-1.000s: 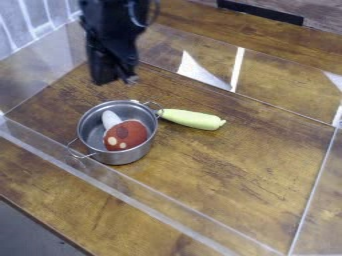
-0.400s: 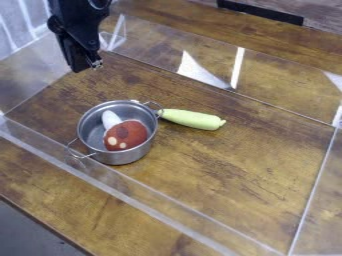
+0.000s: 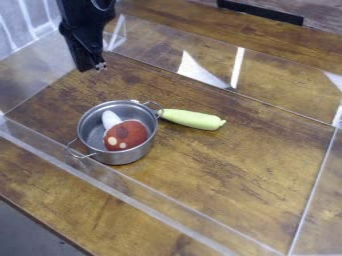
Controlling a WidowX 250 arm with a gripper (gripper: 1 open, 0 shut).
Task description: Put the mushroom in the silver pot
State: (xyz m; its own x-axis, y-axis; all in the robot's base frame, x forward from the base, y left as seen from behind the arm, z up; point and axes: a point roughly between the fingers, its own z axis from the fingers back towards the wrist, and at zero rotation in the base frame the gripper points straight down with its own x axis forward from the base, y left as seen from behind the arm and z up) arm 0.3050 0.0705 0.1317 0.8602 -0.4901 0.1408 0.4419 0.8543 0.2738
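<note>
The mushroom (image 3: 126, 138), reddish-brown cap with pale spots, lies inside the silver pot (image 3: 94, 121), a small shiny steel pot with a thin loop handle at its lower left. My gripper (image 3: 91, 65) hangs at the upper left, well above and behind the pot, pointing down. Its dark fingers are together with nothing between them.
A long yellow-green vegetable (image 3: 191, 119) lies just right of the pot. Clear plastic walls (image 3: 160, 215) ring the wooden table on all sides. Bare wood spreads to the right and front of the pot.
The gripper has moved from just above the pot's far rim away to the upper left. The mushroom, pot and vegetable have stayed in place.
</note>
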